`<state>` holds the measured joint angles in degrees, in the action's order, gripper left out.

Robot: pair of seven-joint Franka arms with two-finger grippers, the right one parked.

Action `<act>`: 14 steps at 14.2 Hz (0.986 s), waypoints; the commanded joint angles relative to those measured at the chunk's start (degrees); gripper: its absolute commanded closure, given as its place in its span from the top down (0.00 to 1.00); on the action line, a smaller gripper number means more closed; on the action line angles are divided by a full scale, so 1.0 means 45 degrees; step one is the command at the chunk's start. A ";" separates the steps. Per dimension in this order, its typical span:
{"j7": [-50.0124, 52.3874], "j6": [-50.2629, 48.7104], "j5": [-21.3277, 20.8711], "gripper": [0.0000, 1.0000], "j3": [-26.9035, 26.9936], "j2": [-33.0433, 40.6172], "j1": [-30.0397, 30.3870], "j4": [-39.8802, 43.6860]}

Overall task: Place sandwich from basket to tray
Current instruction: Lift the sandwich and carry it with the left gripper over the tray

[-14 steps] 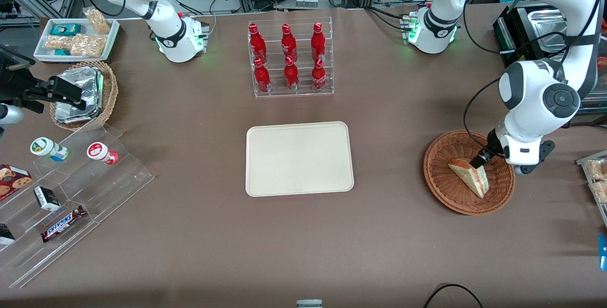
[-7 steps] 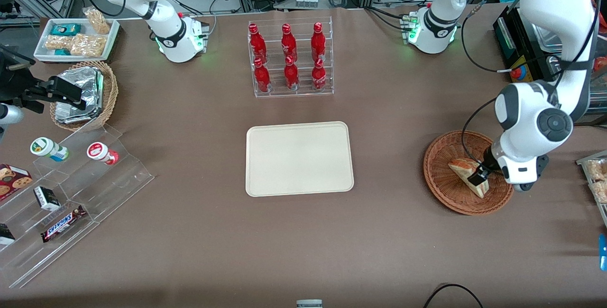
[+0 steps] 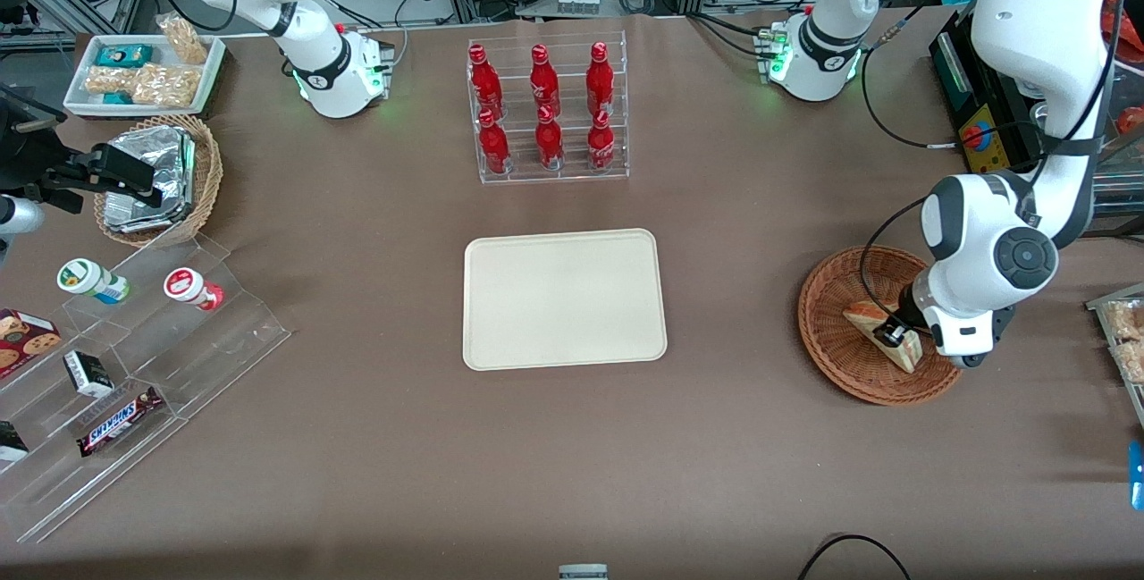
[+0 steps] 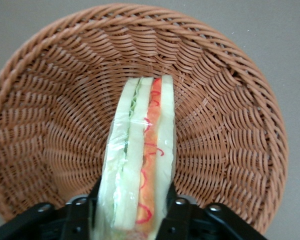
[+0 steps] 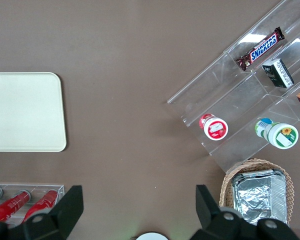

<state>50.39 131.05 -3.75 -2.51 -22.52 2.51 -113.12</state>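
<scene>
The sandwich (image 3: 871,319) (image 4: 140,160), a wrapped wedge with red-orange and green filling along its edge, lies in the reddish-brown woven basket (image 3: 831,357) (image 4: 230,110) toward the working arm's end of the table. My gripper (image 3: 894,331) (image 4: 134,215) is down inside the basket, open, with one finger on each side of the sandwich close against its wrap. The sandwich still rests on the basket floor. The cream tray (image 3: 564,298) (image 5: 25,111) lies flat at the table's middle with nothing on it.
A clear rack of red bottles (image 3: 546,111) stands farther from the front camera than the tray. Toward the parked arm's end sit a tan basket of foil packets (image 3: 161,176), a white snack tray (image 3: 147,71) and a clear stepped shelf of snacks (image 3: 134,357).
My gripper has come down into the basket and moved nearer the front camera, from beside the sandwich's upper edge to straddling it. The sandwich has stayed where it was.
</scene>
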 commanded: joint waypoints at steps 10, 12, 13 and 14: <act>-0.3664 -0.4278 0.0459 0.06 -0.0263 0.0126 -0.4944 0.2771; -0.2590 -0.4239 0.0715 0.04 -0.0263 -0.0753 -0.6293 0.3747; -0.1927 -0.4122 0.0735 0.04 -0.0263 -0.1220 -0.6821 0.4313; -0.1186 -0.3947 0.0735 0.04 -0.0263 -0.1689 -0.7368 0.4956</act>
<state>40.60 113.31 -0.90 -4.59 -24.62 -26.64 -98.34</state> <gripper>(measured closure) 0.859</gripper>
